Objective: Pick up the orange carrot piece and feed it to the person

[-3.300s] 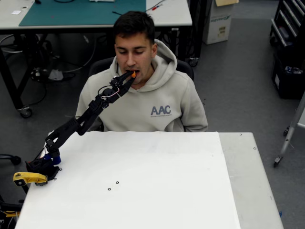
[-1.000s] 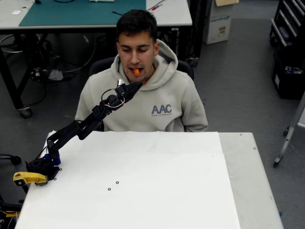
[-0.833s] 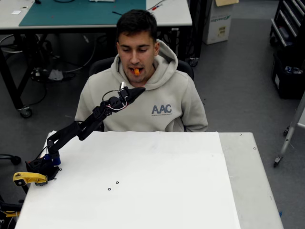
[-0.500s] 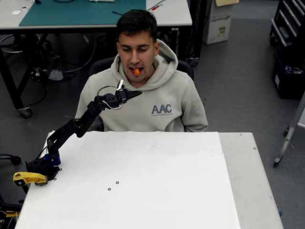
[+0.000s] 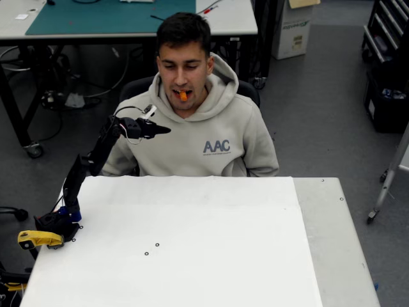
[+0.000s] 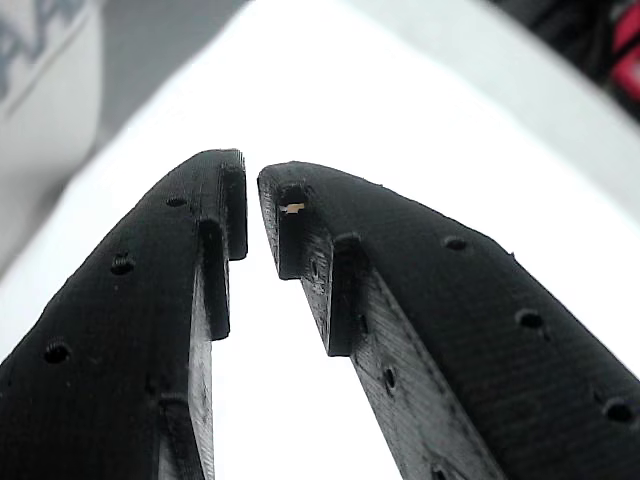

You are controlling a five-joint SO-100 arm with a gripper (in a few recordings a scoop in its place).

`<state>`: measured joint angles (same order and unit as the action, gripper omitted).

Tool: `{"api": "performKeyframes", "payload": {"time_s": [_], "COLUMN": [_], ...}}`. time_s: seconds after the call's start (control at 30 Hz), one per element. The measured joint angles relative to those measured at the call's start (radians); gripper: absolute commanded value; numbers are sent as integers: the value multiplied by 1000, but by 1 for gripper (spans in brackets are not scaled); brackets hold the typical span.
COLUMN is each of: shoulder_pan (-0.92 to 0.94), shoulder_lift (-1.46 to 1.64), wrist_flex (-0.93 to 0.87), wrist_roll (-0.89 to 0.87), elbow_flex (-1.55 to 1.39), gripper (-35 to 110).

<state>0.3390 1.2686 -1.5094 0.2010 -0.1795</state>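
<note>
The orange carrot piece (image 5: 183, 96) is sitting between the lips of the person (image 5: 192, 121), poking out of the mouth, well clear of the arm. The person is sitting on a dark chair (image 5: 131, 88) behind the white table (image 5: 192, 243), wearing a light beige-grey hoodie with "AAC" on the chest, head tipped slightly down.

In the overhead view the black gripper (image 5: 163, 130) is hanging in the air in front of the person's shoulder on the picture's left, below and left of the carrot and apart from it, its tip pointing to the right across the chest. The arm is rising from its base (image 5: 57, 224) at the table's left edge and bending over at the top.

In the wrist view the gripper (image 6: 252, 205) is showing its two black fingers (image 6: 400, 300) drawn almost together at the tips, a thin slit between them and nothing held; the white table top is lying blurred beyond them.

A yellow tool-like object (image 5: 38, 239) is lying just beside the arm's base. Behind the person a bench with a green mat (image 5: 108, 16) is standing.
</note>
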Motion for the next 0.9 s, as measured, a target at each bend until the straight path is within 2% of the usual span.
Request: {"api": "performKeyframes", "payload": {"time_s": [0.17, 0.4, 0.9], "shoulder_pan": [0, -54, -209], "shoulder_lift": [193, 499, 1226], "wrist_flex": [-40, -29, 281], "wrist_roll": [-77, -92, -110], "elbow_flex": [-393, -1032, -2106], "gripper": [-2, -2, -2]}}
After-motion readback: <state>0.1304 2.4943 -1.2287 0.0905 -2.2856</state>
